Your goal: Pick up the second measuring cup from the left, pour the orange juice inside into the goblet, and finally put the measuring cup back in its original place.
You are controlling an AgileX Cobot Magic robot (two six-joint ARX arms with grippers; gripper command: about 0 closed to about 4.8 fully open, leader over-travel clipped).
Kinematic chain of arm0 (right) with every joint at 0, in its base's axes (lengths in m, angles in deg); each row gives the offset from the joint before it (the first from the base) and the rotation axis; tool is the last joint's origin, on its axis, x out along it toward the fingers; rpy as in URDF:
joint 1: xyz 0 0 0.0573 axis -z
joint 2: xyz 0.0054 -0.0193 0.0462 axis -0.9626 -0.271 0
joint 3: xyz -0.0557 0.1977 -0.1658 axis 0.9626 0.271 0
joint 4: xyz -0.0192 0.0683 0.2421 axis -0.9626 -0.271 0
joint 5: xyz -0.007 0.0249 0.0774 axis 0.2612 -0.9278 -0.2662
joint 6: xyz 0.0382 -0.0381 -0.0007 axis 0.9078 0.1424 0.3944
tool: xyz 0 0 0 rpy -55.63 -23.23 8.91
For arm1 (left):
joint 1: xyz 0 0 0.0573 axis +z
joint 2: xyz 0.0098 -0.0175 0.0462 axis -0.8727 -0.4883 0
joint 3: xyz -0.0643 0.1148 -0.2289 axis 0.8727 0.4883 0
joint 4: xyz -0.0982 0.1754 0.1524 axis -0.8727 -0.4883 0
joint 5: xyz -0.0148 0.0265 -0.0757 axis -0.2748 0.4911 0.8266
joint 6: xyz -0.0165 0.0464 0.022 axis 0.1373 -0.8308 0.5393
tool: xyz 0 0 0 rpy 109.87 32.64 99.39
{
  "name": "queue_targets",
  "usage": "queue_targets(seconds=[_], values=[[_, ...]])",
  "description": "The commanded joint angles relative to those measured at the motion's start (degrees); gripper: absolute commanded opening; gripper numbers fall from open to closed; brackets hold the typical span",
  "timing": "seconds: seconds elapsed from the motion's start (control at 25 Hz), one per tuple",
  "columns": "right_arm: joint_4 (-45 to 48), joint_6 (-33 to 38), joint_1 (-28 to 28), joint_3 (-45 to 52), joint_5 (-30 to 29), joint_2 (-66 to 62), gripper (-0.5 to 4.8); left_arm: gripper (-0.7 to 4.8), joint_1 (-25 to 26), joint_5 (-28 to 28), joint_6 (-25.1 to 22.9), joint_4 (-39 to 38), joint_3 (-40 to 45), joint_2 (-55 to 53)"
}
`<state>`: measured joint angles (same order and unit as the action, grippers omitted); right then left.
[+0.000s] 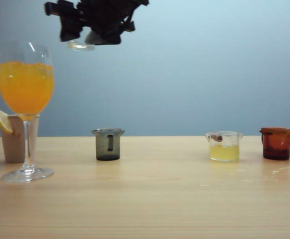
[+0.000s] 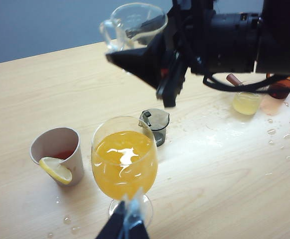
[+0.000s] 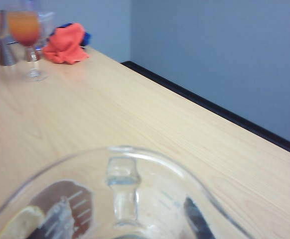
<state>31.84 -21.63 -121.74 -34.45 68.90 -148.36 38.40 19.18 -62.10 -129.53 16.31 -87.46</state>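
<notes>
1. In the exterior view, nearest to us at about 8 o'clock, we see the goblet standing upright on the table, its bowl nearly full of orange juice.
2. The left gripper shows only in the left wrist view, its tips narrow and just in front of the goblet's foot; they are shut and do not pinch it.
3. Just behind the goblet, at 9 o'clock, stands a paper cup with a lemon slice on its rim.
4. Towards the centre sits a grey cup, upright and apart from the rest.
5. At about 4 o'clock a clear cup holds pale yellow liquid, and an amber cup stands beside it at the right edge.
6. At 11 o'clock, high over the table, the right gripper holds the measuring cup up and right of the goblet; its fingers clamp the glass wall, and the cup looks empty.
7. We see faint graduation marks on the measuring cup in the right wrist view, but no figures or brand that we can read.
8. Water drops dot the table near the clear cup in the left wrist view.
9. Far off in the right wrist view we see an orange cloth, a stemmed glass and a metal jigger.
</notes>
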Motion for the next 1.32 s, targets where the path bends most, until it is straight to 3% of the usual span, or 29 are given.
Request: queue_targets(seconds=[0.04,0.24,0.56,0.68,0.88,1.2,1.32], values=[[0.3,-0.3,0.9,-0.3,1.2,1.7,1.57,-0.03,0.1,0.0,0.0,0.7,-0.1,0.0],[2.3,3.9,3.9,7.2,2.2,6.5,1.57,-0.03,0.1,0.0,0.0,0.7,-0.1,0.0],[21.6,10.0,4.9,32.1,17.1,15.1,1.57,-0.03,0.1,0.0,0.0,0.7,-0.1,0.0],[22.5,20.6,4.8,36.9,19.5,13.5,1.57,-0.03,0.1,0.0,0.0,0.7,-0.1,0.0],[26.2,20.0,4.0,38.3,26.1,7.6,1.56,-0.03,0.1,0.0,0.0,0.7,-0.1,0.0],[41.7,18.8,5.9,37.8,28.4,-5.8,1.56,-0.03,0.1,0.0,0.0,0.7,-0.1,0.0],[41.9,15.9,6.0,35.1,29.5,-9.1,1.56,-0.03,0.1,0.0,0.0,0.7,-0.1,0.0]])
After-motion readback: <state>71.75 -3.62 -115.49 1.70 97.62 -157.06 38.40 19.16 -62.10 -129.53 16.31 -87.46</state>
